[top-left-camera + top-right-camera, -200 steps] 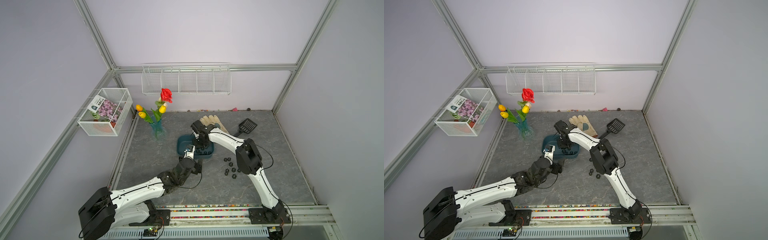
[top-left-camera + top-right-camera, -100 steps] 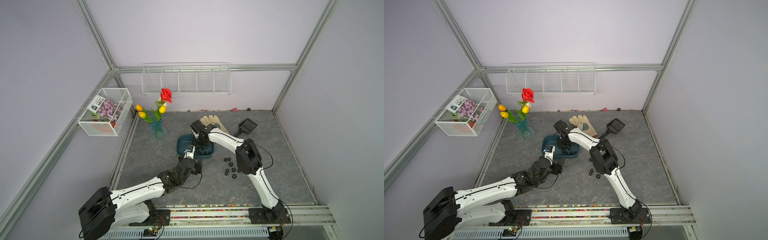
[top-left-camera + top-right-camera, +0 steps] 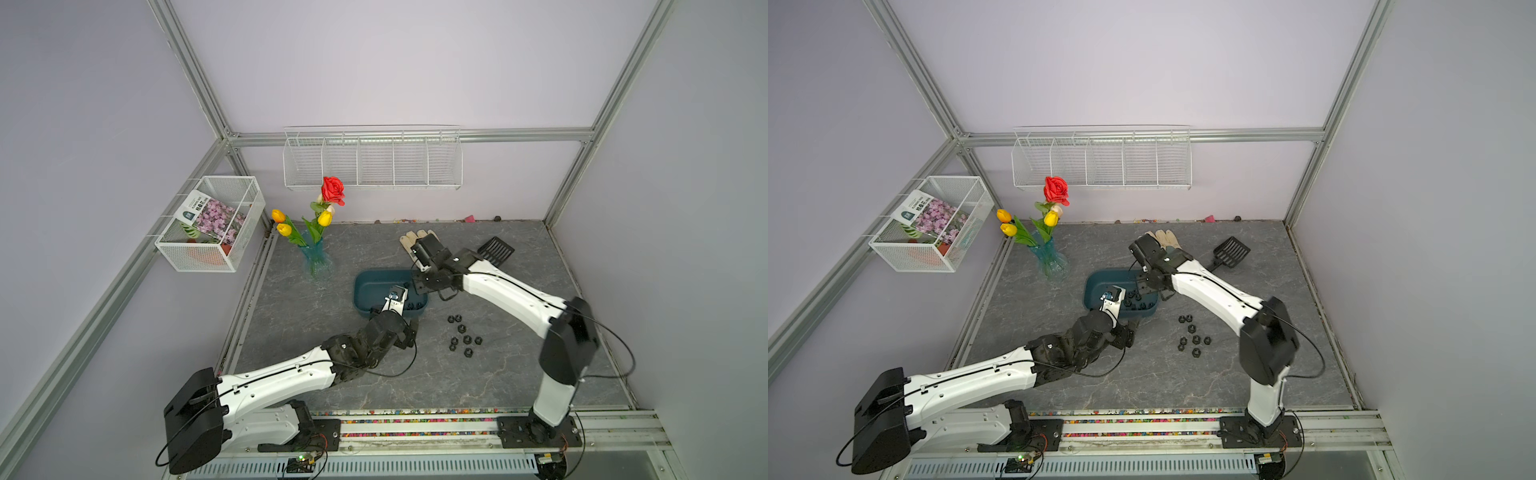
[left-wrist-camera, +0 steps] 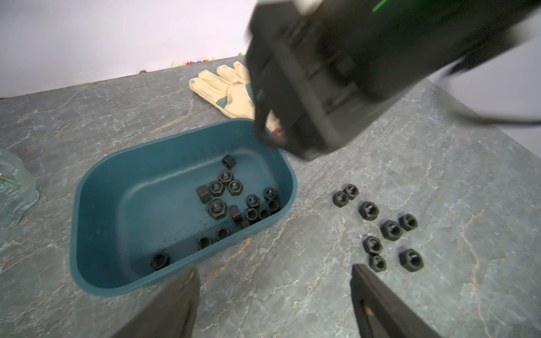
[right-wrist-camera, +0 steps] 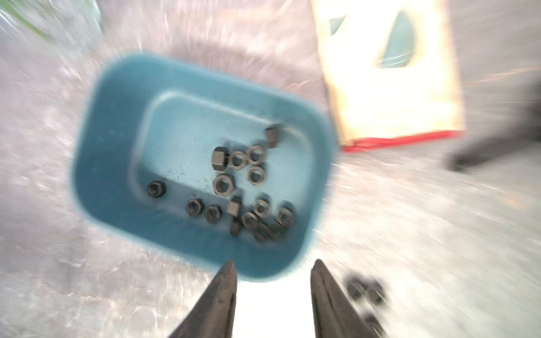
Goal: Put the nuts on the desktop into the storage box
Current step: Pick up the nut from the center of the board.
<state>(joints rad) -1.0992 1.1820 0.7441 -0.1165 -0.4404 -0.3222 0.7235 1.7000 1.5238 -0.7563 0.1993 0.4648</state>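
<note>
1. The desktop (image 3: 519, 374): flat, hard, stone-patterned. I judge it slick under small metal parts, so a nudged nut would skid rather than stay put.

2. The storage box (image 4: 96, 234): it stands on the desktop near the middle, low-walled and open-topped. It looks like light plastic, so I expect it would shift if struck on the rim. Well over a dozen nuts (image 4: 216, 209) lie in it, mostly toward the end nearer the loose ones.

3. My left claw (image 4: 273, 267): spread wide with nothing between the fingers. It hangs over the bare desktop between the box's near wall and the loose group.

4. My right claw (image 5: 273, 261): parted by a moderate gap and holding nothing. It sits above the box end closest to the glove (image 4: 234, 93). Its wrist view is blurred, so I cannot read finer detail there.

5. Loose nuts (image 4: 390, 229): eight remain on the desktop just beside the box, lying flat with holes up. Some touch each other in pairs; the rest sit slightly apart.

6. Handling, as a judgement:
   - Each nut is rigid, dense for its size, smooth-faced and not fragile.
   - It sits very low, so the fingertips must come down nearly to the surface.
   - Hold should be across two opposite flats, not the corners, or it may twist out.
   - I would take a separated nut before the touching pairs.
</note>
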